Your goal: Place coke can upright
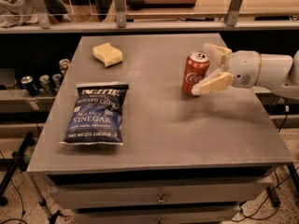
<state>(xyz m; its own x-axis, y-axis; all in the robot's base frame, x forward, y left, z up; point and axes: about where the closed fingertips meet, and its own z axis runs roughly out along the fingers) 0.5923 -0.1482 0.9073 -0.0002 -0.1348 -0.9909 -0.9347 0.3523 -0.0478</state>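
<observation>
At the front of the grey flat-topped counter (187,139), towards its left side, a blue crinkled potato chip bag (95,113) lies flat. Farther back and right of the middle, the small red aluminium coke can (194,76) stands upright, silver top up. The white two-finger gripper (202,70) reaches in from the right at can height, its jaws spread wide to either side of the can, gripping nothing. A yellow rectangular sponge (107,54) lies near the far left corner. Dark green and silver cans (39,83) stand on a lower shelf off to the left.
</observation>
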